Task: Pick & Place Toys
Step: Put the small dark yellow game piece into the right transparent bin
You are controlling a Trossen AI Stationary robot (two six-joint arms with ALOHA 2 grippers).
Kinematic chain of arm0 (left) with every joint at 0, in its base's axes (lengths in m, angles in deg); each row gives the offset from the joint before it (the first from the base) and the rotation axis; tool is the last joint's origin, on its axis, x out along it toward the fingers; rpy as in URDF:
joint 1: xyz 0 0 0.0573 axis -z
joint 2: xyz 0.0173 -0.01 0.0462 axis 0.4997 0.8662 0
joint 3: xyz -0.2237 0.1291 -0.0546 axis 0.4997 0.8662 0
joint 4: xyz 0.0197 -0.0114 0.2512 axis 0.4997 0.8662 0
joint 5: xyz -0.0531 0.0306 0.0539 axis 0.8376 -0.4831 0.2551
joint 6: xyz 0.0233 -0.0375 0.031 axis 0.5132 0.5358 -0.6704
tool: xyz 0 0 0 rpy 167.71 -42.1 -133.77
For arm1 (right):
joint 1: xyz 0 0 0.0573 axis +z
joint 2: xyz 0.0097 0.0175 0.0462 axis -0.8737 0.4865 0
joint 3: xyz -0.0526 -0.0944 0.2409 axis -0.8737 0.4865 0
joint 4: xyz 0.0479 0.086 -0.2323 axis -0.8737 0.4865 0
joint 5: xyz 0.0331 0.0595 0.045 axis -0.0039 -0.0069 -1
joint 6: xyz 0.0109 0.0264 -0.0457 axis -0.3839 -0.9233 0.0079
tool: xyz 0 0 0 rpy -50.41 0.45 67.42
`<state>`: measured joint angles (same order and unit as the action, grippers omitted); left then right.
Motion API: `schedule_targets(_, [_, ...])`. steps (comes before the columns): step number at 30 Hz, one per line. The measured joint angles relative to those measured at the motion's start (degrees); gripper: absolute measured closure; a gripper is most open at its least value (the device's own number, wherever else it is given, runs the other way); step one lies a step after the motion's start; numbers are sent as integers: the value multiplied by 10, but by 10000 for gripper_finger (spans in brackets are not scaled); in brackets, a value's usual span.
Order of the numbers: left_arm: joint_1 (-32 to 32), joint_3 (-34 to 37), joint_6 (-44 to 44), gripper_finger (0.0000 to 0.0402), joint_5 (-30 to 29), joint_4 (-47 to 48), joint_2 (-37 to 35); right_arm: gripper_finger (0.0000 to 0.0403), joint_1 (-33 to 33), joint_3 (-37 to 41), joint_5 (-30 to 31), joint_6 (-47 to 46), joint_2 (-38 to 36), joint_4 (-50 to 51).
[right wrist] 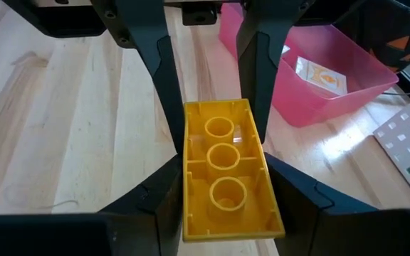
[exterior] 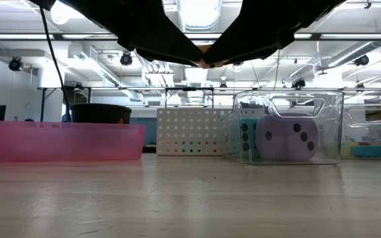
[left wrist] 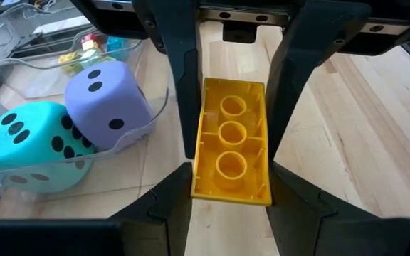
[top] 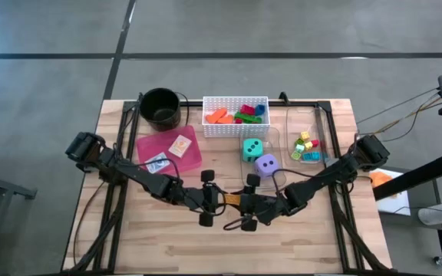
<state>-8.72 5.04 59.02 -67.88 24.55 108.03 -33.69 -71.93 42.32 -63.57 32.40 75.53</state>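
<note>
handover is the step in hand, by my reading: one yellow block (left wrist: 231, 140) hangs above the bare middle of the counter (top: 167, 238), caught between both claws at once. the left claw (left wrist: 231, 153) and the right claw (right wrist: 219, 153) face each other tip to tip, so the block's long axis runs along the line joining them, each arm clamping one end across the block's short width. both sets of fingers stand narrow, pressed flat on the block's long sides, hollow underside showing in each wrist view. neither arm is nearer; they share it. the coming move likely turns on one claw letting go while the other carries. just beyond the meeting point sits the clear bin (top: 276, 142) with the purple die (top: 265, 164) and teal die (top: 252, 149); the white basket (top: 235, 126) lies further back, the pink tray (top: 198, 153) toward the left arm's side.
</note>
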Motion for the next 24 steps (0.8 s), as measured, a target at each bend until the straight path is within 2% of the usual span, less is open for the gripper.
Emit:
schedule_targets(5, [0, 0, 0, 248, 4, 0, 0, 256, 0, 0, -3, -5, 0, 0])
schedule_targets(12, [0, 0, -1, 248, 4, 0, 0, 224, -1, 0, -2, -11, 1, -1])
schedule_targets(24, [0, 0, -2, 248, 4, 0, 0, 220, -1, 0, -2, -19, 1, -1])
